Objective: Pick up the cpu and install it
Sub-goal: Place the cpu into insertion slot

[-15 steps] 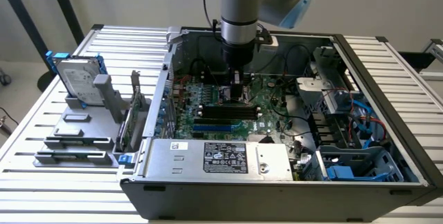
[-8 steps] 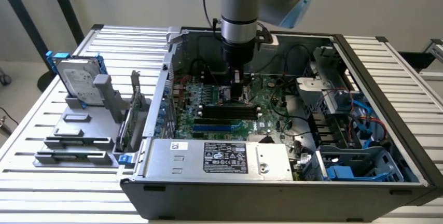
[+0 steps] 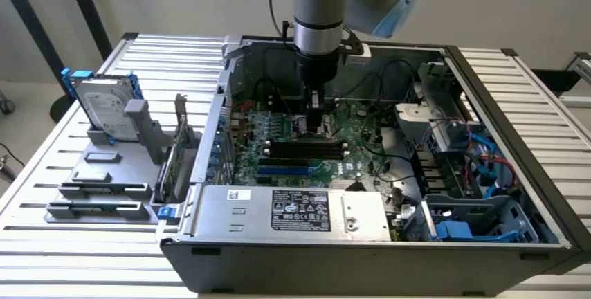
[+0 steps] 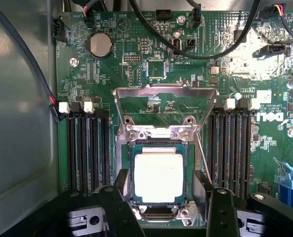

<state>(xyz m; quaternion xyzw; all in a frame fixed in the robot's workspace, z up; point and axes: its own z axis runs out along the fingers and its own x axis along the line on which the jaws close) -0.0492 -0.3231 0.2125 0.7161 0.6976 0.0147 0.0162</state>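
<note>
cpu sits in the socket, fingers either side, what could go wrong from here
1. The open gripper straddles the cpu closely; a skewed move might nudge it askew.
2. The load plate stands open, so nothing clamps the chip yet and a bump could probably shift it.

Exterior cam sits high and a fair way back, angled down into the open PC case (image 3: 369, 264) on the tabletop (image 3: 55, 257), while the wrist cam stares straight down past the gripper (image 4: 163, 190) at the motherboard (image 4: 111, 84) from close up, a bit both views share.
</note>
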